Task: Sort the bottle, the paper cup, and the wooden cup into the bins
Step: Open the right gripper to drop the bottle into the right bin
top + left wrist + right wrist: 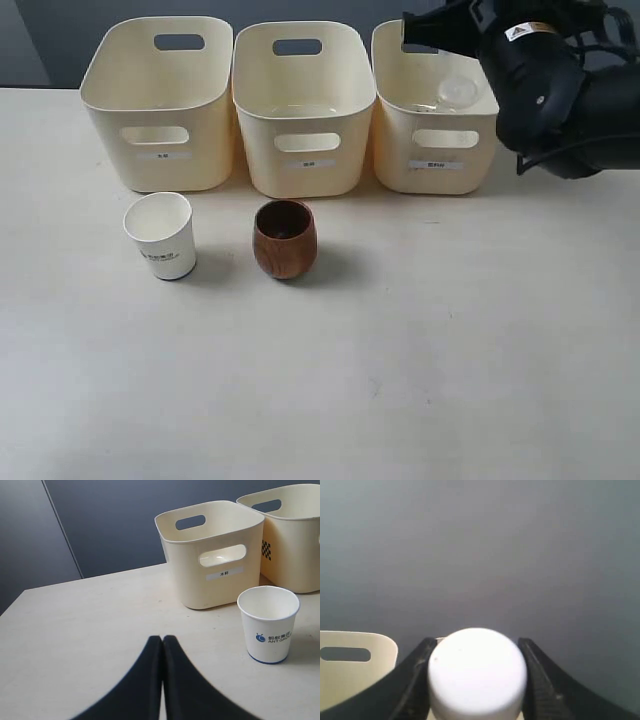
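The white paper cup stands upright on the table in front of the left bin. To its right, in front of the middle bin, sits the brown wooden cup. My right gripper is shut on the bottle, its fingers hugging the white cap. The bottle's clear body hangs over the inside of the right bin. My left gripper is shut and empty, low over the table and apart from the paper cup.
The right arm's black body hangs over the right side of the right bin and the table beside it. A dark wall stands behind the bins. A corner of a cream bin shows beside the right gripper. The table stretches in front of the cups.
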`<state>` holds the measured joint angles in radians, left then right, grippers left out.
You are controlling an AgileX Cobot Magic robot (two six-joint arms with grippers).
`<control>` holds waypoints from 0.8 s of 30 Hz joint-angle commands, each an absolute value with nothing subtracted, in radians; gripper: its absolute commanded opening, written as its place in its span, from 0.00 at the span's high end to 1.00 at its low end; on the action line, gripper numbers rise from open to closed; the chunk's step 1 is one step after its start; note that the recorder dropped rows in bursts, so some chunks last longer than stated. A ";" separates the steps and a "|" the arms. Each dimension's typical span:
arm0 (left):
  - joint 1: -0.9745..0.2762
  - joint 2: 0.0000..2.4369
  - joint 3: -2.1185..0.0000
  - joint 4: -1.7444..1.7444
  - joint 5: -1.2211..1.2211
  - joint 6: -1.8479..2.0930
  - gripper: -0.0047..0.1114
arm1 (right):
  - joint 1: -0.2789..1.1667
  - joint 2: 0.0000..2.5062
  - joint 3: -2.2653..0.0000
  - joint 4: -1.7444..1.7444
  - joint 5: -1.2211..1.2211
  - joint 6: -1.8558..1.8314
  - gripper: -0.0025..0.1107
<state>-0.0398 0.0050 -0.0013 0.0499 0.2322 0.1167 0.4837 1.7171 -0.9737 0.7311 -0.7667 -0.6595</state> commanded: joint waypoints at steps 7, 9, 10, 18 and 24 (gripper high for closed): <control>-0.043 0.000 0.000 0.045 0.231 0.115 0.96 | 0.477 1.799 -1.111 0.713 -0.642 -0.659 0.46; -0.043 0.000 0.000 0.045 0.231 0.115 0.96 | 0.477 1.801 -1.116 0.745 -0.659 -0.659 0.40; -0.043 0.000 0.000 0.045 0.231 0.115 0.96 | 0.477 1.801 -1.116 0.761 -0.667 -0.659 0.40; -0.043 0.000 0.000 0.045 0.231 0.115 0.96 | 0.477 1.801 -1.116 0.796 -0.606 -0.662 0.40; -0.043 0.000 0.000 0.045 0.231 0.115 0.96 | 0.477 1.789 -1.116 0.823 -0.554 -0.662 0.40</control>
<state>-0.0398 0.0050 -0.0013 0.0499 0.2322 0.1167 0.4822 1.8010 -1.1092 0.8179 -0.5756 -0.6574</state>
